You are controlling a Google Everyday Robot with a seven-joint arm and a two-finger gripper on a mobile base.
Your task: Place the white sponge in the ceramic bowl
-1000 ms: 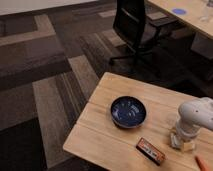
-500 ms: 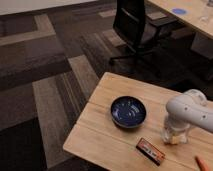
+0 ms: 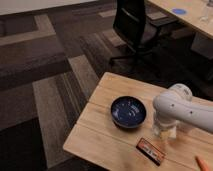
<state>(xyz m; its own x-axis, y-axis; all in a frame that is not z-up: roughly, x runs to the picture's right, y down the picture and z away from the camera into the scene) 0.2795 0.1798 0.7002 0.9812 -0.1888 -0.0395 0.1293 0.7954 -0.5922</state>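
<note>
The ceramic bowl point(image 3: 128, 111) is round, glossy and dark blue, and stands on the light wooden table point(image 3: 100, 132) near its middle. My white arm point(image 3: 176, 106) reaches in from the right, its end pointing down just right of the bowl. The gripper point(image 3: 163, 129) hangs below it, well above the table top. An off-white block, the white sponge point(image 3: 169, 133), shows at the gripper, partly hidden by the arm. It is held, not resting on the table.
A flat black-and-orange rectangular item point(image 3: 151, 150) lies near the table's front edge, below the gripper. An orange tip point(image 3: 204, 163) shows at the bottom right. A black office chair point(image 3: 135, 25) stands behind the table. A second table point(image 3: 192, 17) with a blue disc point(image 3: 179, 11) is at the top right.
My arm has swung left across the table toward the bowl, and the off-white block has come left with it. The bowl and the black-and-orange item have not moved.
</note>
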